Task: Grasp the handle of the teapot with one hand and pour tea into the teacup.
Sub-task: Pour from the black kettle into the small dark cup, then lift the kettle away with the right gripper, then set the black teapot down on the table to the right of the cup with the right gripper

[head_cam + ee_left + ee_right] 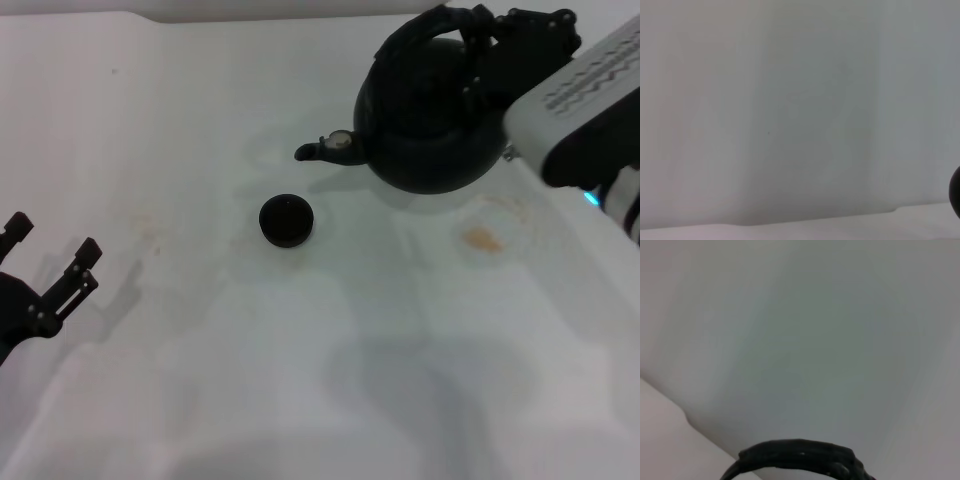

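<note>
Head view — handle (415, 30) within right jaws.

No readable text, labels, brands or numbers anywhere in my three views. My right arm's pale casing (590, 85) carries only a row of dark zigzag marks, not legible as characters. The teapot (430, 120) and the teacup (286, 220) bear no markings.

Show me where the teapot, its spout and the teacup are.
teapot (430, 140), head view, on the round black body.
spout (318, 149), head view, on the short curved neck pointing toward the robot's left.
teacup (286, 220), head view, on the middle of the small dark cup.
</note>
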`<action>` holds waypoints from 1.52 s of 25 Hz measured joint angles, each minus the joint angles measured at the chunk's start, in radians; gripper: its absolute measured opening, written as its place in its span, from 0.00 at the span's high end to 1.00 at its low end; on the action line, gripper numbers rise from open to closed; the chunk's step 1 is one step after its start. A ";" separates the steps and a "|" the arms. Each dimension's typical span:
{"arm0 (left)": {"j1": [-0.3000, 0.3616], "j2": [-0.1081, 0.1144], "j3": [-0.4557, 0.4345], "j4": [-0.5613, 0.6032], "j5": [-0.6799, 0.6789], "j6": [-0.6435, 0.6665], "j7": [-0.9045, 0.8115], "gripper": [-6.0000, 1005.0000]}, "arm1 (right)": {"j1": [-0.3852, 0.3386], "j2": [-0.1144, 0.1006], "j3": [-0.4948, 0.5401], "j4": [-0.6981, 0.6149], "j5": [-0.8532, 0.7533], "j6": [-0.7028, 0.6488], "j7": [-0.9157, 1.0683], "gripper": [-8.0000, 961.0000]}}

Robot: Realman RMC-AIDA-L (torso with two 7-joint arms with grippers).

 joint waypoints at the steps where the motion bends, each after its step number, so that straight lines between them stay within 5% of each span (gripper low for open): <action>1: 0.000 0.000 0.000 -0.001 0.000 0.000 0.000 0.14 | -0.006 -0.001 0.016 -0.001 0.000 0.024 0.010 0.88; 11: -0.009 0.000 0.000 0.006 -0.002 0.001 0.001 0.14 | -0.103 0.000 0.266 -0.037 0.002 0.366 0.070 0.88; 19: -0.029 0.000 0.000 0.008 -0.002 0.004 0.001 0.14 | -0.119 0.003 0.370 -0.131 -0.002 0.541 0.054 0.88; 38: -0.050 0.001 0.000 0.009 -0.002 0.018 0.001 0.14 | -0.090 0.007 0.461 -0.230 0.001 0.686 -0.008 0.88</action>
